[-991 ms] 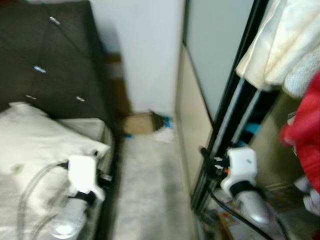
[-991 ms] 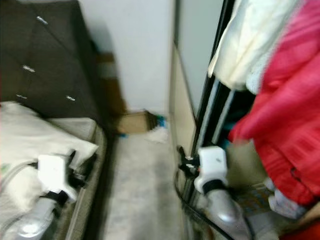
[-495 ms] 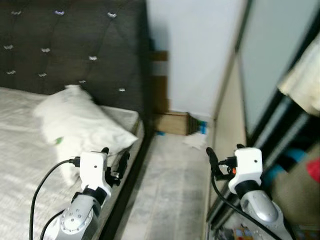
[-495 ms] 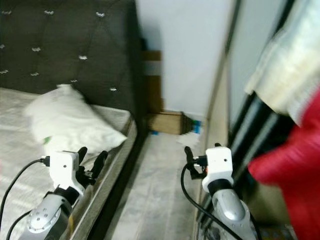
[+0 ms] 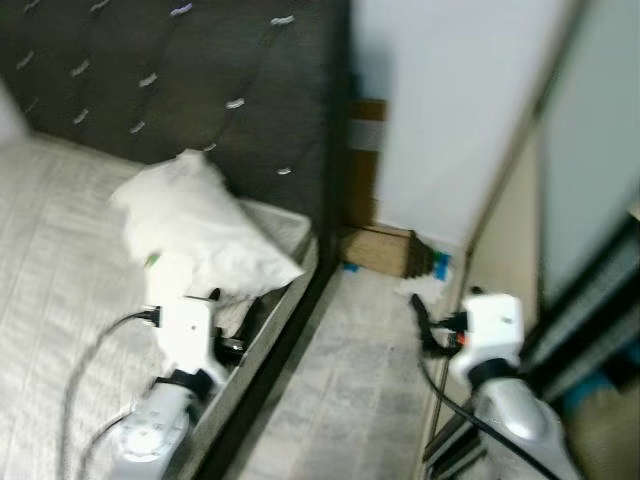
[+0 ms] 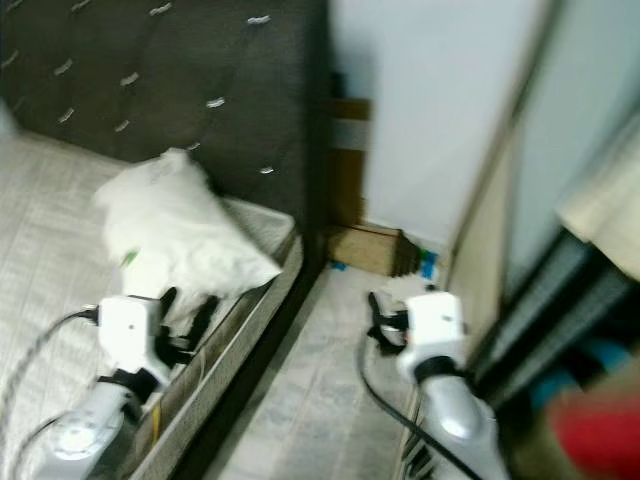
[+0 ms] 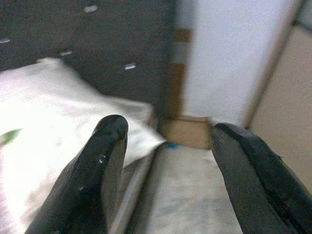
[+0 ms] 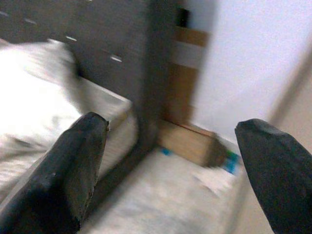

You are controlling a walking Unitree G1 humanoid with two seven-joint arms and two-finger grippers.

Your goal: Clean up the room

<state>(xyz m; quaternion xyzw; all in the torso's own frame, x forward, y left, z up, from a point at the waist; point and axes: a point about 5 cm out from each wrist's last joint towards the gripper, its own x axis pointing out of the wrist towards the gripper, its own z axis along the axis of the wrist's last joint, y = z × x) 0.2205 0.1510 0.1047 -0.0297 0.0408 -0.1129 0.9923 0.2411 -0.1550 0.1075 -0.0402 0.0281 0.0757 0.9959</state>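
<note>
Bedroom corner ahead: a narrow floor strip point(image 5: 345, 380) runs between the bed point(image 5: 60, 260) and the wardrobe point(image 5: 590, 300), blurred because I'm turning. My view has swung left over the last second; the hanging clothes have slid to the right edge of frame and the pillow point(image 5: 200, 225) now sits mid-picture against the dark headboard point(image 5: 200, 90). Both grippers are spread wide and hold nothing: left gripper point(image 7: 165, 161) over the bed's edge, right gripper point(image 8: 165, 161) above the floor. I judge the clutter to clear is the box point(image 5: 380, 250) and scraps point(image 5: 425, 285) by the wall, well ahead.
</note>
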